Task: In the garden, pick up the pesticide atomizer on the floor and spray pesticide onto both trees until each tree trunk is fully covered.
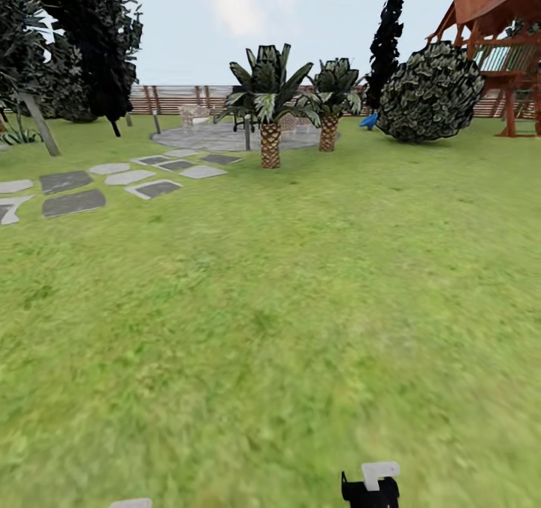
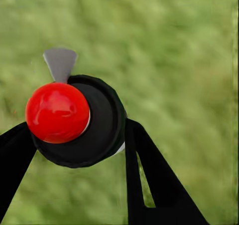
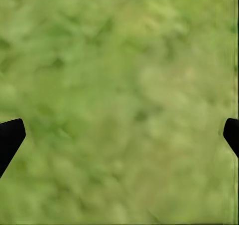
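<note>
the left gripper (image 2: pixel 79 135) is clamped around the pesticide atomizer (image 2: pixel 74 117), its black fingers (image 2: pixel 159 180) pressing on either side of the bottle's round dark body, so the bottle is off the lawn (image 1: pixel 248 305) and riding in that hand. the right gripper (image 3: pixel 119 135) hangs over bare grass with its fingertips spread wide and nothing between them. seen end-on in the left wrist view, the atomizer shows a glossy red dome cap, a black rounded collar and a flat light-grey nozzle tab sticking out past it. the step in hand looks like carrying it to a trunk: no thick grey-brown trunk stands ahead, just two short palms (image 1: pixel 270 117) by the stone paving (image 1: pixel 75 192), so the base should probably turn before spraying, grip kept firm.
</note>
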{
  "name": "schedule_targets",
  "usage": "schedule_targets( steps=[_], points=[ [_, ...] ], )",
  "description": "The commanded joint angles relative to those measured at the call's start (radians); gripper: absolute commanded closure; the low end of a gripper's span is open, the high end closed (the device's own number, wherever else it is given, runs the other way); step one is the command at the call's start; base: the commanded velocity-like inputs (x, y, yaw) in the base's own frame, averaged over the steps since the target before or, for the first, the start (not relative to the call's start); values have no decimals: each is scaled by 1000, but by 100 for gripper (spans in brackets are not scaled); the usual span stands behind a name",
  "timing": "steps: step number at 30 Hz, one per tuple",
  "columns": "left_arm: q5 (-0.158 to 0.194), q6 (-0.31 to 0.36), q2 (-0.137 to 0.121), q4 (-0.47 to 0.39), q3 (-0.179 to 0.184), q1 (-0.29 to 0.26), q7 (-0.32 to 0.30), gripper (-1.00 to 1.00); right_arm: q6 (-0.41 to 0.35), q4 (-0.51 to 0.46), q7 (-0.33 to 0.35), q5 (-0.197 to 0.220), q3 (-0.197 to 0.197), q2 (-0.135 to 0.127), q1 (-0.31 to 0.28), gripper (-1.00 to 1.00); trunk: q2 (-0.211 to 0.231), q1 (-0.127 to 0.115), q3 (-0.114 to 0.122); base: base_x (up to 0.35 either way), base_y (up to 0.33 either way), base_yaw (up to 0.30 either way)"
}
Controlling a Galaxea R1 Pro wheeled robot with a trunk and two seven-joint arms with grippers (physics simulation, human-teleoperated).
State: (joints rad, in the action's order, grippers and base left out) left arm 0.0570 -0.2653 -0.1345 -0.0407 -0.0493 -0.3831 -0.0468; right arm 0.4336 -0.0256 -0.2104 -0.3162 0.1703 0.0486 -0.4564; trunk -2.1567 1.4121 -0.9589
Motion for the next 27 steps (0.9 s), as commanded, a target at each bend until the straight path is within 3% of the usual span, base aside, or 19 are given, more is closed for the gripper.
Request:
schedule_targets(
  steps=[1, 27],
  points=[
    [6, -3, 0, 1, -4, 0, -5, 100, 2, 1, -4, -11, 8, 0, -1, -100, 0, 0, -1, 102, -261, -299],
    [6, -2, 3, 1, -3, 0, -5, 100, 2, 1, -4, -11, 8, 0, -1, -100, 0, 0, -11, 142, -240, -299]
  ],
)
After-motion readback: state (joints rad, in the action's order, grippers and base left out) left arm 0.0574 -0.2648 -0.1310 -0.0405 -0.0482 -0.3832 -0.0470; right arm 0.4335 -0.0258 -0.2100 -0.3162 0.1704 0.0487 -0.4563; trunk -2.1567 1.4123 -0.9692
